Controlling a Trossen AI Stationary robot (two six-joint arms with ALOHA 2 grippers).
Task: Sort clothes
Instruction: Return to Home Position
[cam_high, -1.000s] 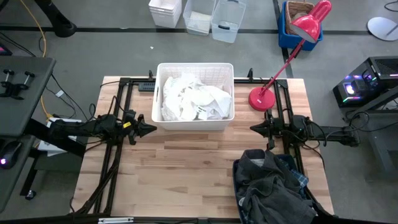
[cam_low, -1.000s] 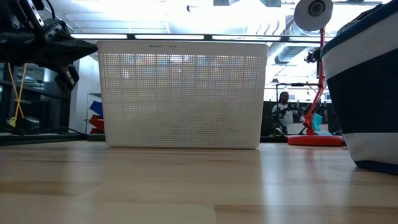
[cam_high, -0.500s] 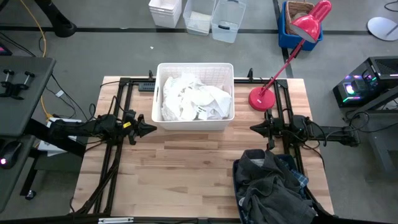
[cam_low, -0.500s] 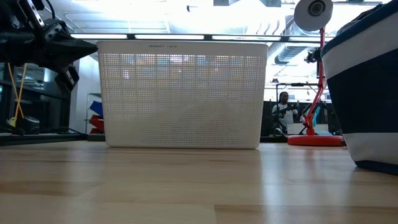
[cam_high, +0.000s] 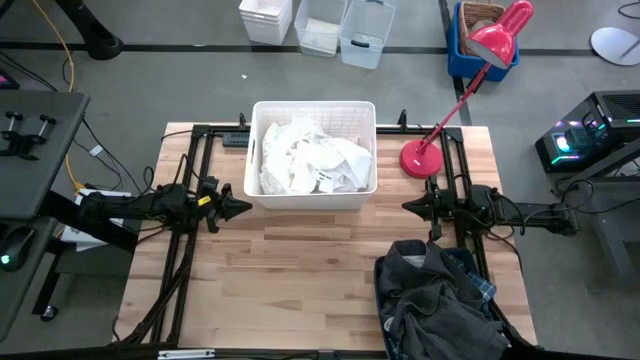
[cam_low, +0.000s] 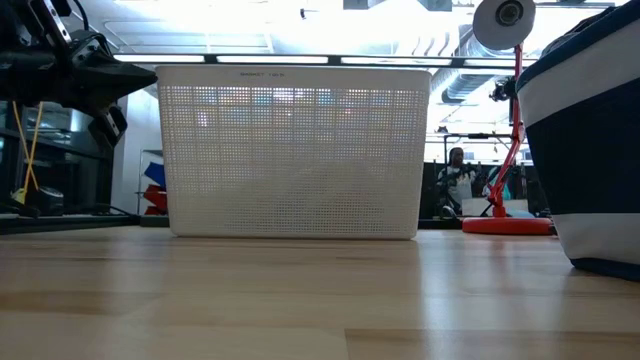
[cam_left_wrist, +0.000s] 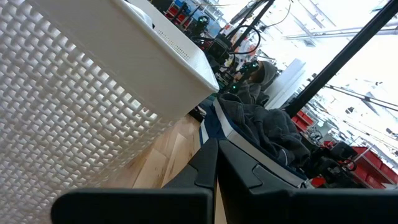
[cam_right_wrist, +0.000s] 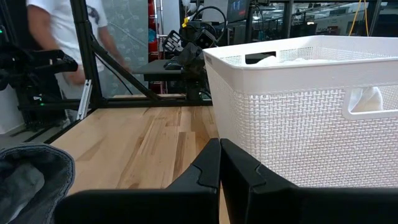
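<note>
Overhead view bright and evenly lit, light wooden worktop (cam_high: 300, 260) showing only faint soft shadows; low view strongly backlit, ceiling strip lights (cam_low: 380, 20) blown out to white glare above the white perforated plastic basket (cam_low: 295, 150), its near wall shaded.

Laundry basket (cam_high: 312, 200): 12 o'clock on the table (cam_high: 290, 280), by the far edge.
Clothes pile (cam_high: 310, 158): inside the basket.
Desk lamp (cam_high: 420, 158): base at 1 o'clock, just beside the basket.
Bin (cam_low: 590, 170): 5 o'clock, at the near edge.
Garment heap (cam_high: 435, 295): in the bin.
Left jaws: 9 o'clock, near the basket's near corner.
Right jaws: 3 o'clock, between lamp base and bin.
</note>
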